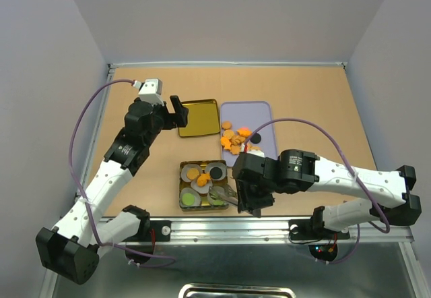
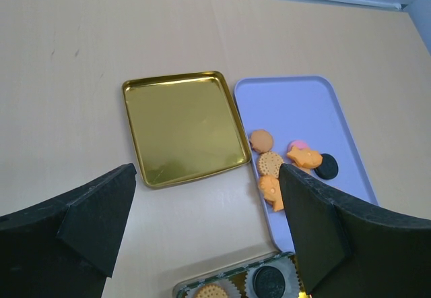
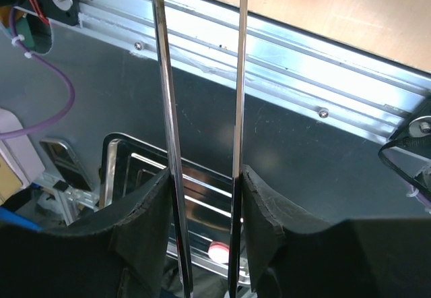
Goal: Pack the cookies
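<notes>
1 gold lid [image 1: 199,117] is lying flat on the tan bench [image 1: 316,96], just beside 1 lavender tray [image 1: 259,112] on its right. Nearer, 1 square tin [image 1: 180,187] is sitting open, with metal tongs [image 3: 168,109] hanging over its right side.

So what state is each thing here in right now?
Tin: open, partly filled.
Gold lid: off, lying flat, empty.
Purple tray: several cookies left on it.
Left arm: jaws open, empty.
Right arm: jaws partly open on tongs.
</notes>
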Available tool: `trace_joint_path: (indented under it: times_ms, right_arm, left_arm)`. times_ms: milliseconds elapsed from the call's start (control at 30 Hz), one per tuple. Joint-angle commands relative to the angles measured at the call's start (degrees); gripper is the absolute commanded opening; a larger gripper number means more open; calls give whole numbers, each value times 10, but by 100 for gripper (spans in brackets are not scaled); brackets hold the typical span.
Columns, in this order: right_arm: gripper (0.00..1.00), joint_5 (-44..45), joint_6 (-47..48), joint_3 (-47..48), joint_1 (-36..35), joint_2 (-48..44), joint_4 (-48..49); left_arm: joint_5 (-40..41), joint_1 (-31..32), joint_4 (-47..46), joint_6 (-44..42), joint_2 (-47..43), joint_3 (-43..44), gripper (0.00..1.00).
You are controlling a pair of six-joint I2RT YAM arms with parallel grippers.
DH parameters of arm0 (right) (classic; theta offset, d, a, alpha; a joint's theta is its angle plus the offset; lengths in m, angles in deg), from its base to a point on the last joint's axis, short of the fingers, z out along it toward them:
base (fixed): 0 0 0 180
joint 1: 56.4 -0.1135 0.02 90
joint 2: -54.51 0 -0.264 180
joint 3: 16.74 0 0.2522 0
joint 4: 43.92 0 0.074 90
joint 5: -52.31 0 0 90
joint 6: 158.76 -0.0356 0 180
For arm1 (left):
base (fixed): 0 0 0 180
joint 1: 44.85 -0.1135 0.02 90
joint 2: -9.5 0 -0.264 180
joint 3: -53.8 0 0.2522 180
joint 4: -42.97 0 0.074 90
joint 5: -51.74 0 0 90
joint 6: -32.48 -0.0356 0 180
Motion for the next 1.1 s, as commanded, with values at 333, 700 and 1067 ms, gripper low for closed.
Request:
trace_joint_path:
  times_ms: [333, 700, 1067]
  right_arm:
    - [50, 119, 78, 153, 9, 93, -28]
    - [49, 164, 260, 333, 305, 194, -32]
    - [46, 90, 364, 213, 631, 209, 80]
  left_arm:
    - [5, 2, -41, -17, 40, 31, 99]
    - [13, -1, -57, -23, 70, 62, 99]
    - [11, -10, -51, -27, 95, 104, 99]
